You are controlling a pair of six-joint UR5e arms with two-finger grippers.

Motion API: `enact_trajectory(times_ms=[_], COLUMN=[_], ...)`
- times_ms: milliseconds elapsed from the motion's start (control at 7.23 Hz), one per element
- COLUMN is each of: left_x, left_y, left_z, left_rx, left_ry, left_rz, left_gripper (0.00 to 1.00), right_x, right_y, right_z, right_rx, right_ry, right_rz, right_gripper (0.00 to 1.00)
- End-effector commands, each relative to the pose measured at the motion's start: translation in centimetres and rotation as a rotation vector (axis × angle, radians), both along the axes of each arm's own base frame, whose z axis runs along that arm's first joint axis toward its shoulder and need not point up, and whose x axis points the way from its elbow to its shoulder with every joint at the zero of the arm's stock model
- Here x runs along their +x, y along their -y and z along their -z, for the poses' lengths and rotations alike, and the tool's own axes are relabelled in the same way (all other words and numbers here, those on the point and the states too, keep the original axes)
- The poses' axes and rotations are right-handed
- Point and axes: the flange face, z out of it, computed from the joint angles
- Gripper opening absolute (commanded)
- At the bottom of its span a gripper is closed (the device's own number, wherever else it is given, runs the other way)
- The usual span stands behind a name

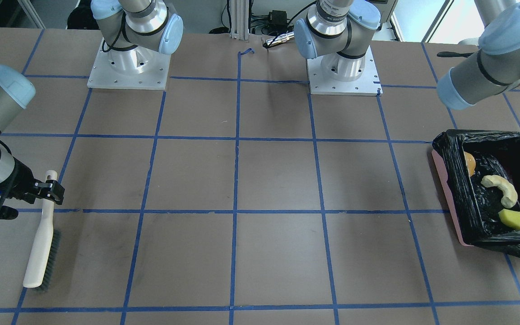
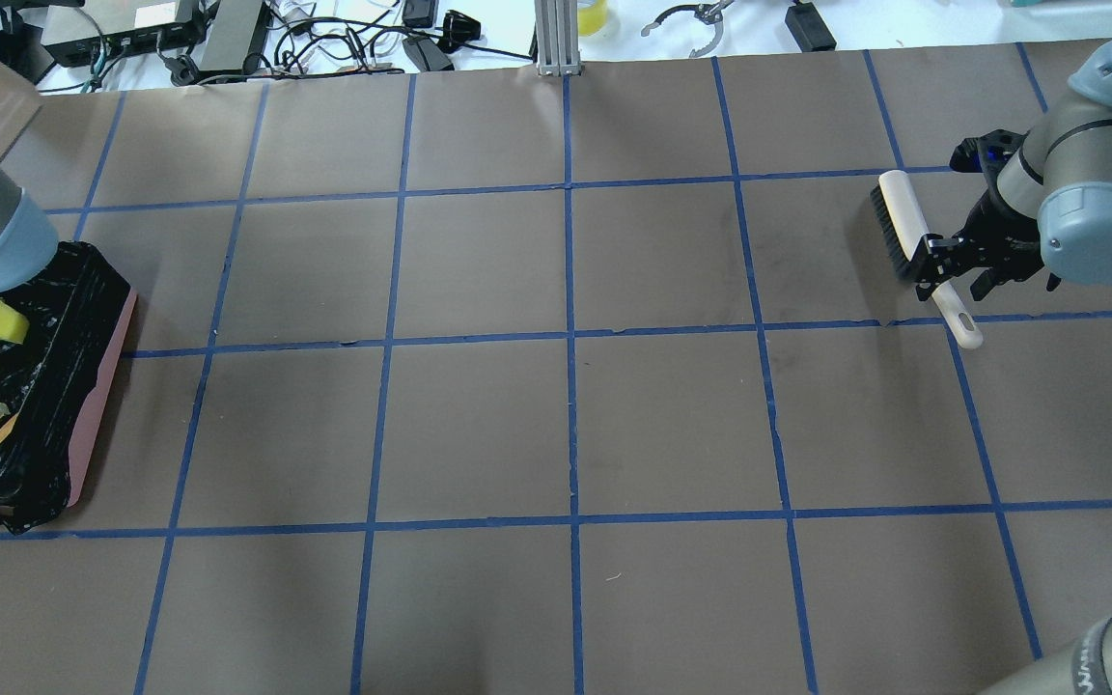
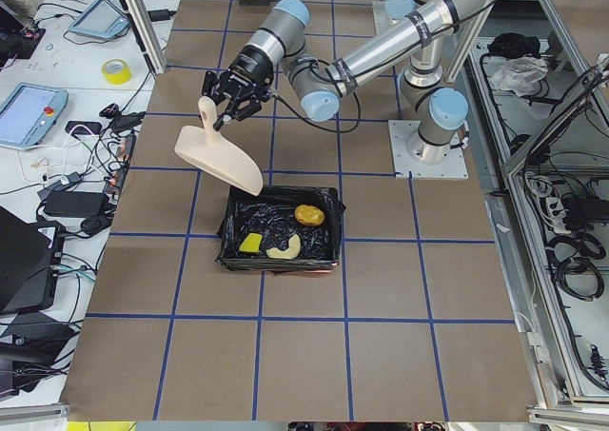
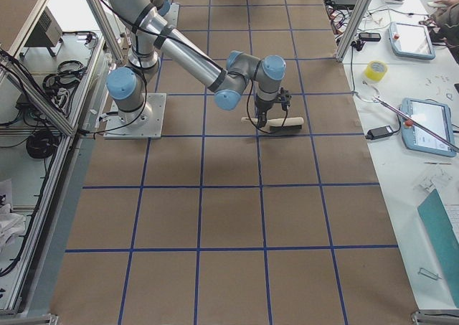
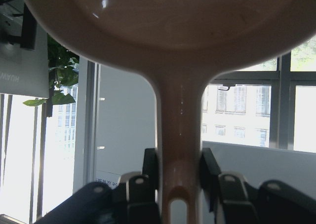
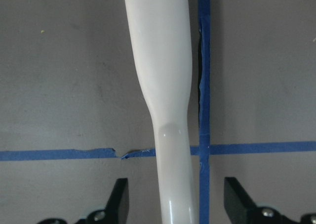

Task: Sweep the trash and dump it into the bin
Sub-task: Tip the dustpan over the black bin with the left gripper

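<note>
The bin [image 1: 449,180] is pink with a black bag liner, at the table's end on my left. In it lie the amber-orange blob [image 1: 469,163], the cream crescent [image 1: 503,187] and the yellow wedge [image 1: 514,219]. My left gripper [image 5: 178,164] is shut on the handle of the pale dustpan [image 3: 221,155], held tilted above the bin [image 3: 228,231]. My right gripper [image 6: 173,204] is open and straddles the white handle of the brush [image 1: 39,253], which lies on the table; there are gaps on both sides of the handle.
The brown table [image 2: 566,425] carries a grid of blue tape lines. The two arm bases [image 1: 129,63] stand on metal plates at the robot's side. Cables and gear lie beyond the far edge [image 2: 324,39].
</note>
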Motion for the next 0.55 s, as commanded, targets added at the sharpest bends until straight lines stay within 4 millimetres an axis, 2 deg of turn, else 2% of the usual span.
enact_trajectory(times_ms=[0,138,277,415], left_x=[-4.0,-4.8,-5.0,-5.1], left_y=[2.7,3.8,4.9,5.9], left_z=[2.1,3.7,5.4,6.8], left_rx=[-0.040,-0.024,-0.049,0.000], left_ry=[-0.257,-0.415,-0.599,-0.756], left_rz=[0.128,0.156,0.098,-0.004], left_gripper=[0.00,0.00,0.00,0.00], right_x=[-0.1,0.2,0.7,1.2], right_y=[0.4,0.7,1.5,1.8], right_z=[-2.0,-5.1,-8.8,-11.5], right_rx=[-0.028,-0.011,0.006,0.035], right_ry=[-0.007,0.037,0.052,0.067], right_rz=[0.001,0.009,0.003,-0.006], right_gripper=[0.87,0.91,0.94,0.95])
